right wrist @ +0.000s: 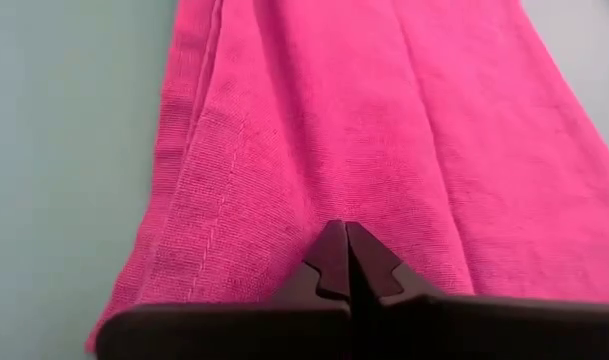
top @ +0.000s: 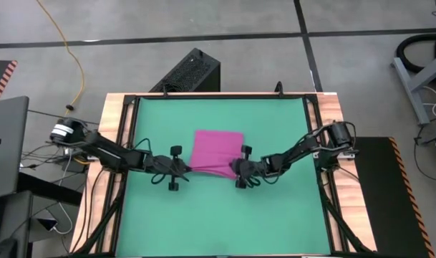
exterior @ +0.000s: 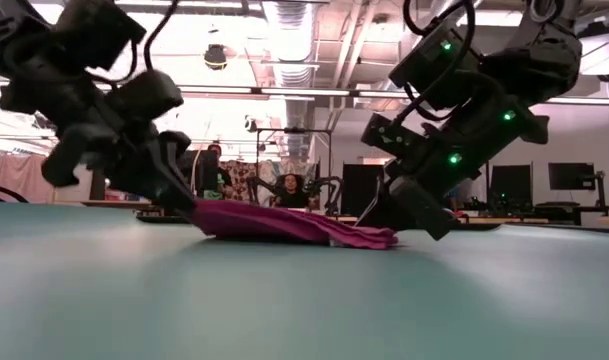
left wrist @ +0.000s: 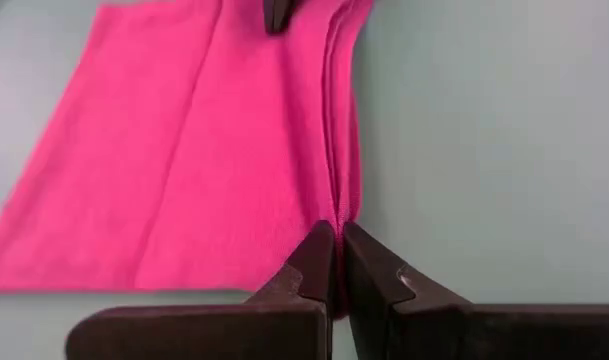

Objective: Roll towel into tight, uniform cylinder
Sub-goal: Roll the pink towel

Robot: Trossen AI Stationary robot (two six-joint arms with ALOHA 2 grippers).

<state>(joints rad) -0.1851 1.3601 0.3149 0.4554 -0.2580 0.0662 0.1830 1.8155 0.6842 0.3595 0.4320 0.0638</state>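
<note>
The magenta-pink towel [top: 216, 150] lies spread on the green mat [top: 275, 215], near the middle. It is mostly flat, with its near edge gathered into a narrow strip. My left gripper [top: 187, 170] is shut at the towel's near left corner. My right gripper [top: 234, 172] is shut at its near right corner. The near edge runs between the two grippers. In the low view the left end of the towel [exterior: 214, 213] stands higher than the right end [exterior: 379, 238], which lies low on the mat. My left gripper pinches the towel's hemmed near edge at its left corner [left wrist: 336, 205] between its two fingertips. The fingers slant down from the table's left. That corner is raised a little off the mat, while the rest of the cloth lies on it. My right gripper pinches the cloth at the near right corner [right wrist: 334, 215] between its fingertips, slanting down from the table's right. Creases in the cloth run toward the fingers. Whether it holds one layer or several cannot be told. This end stays low on the mat.
A wooden frame [top: 121, 143] borders the mat. A black box [top: 192, 72] stands just beyond the far edge, and a laptop [top: 3, 143] sits off the left side. Bare mat lies in front of the towel. People [exterior: 289, 190] sit in the room behind.
</note>
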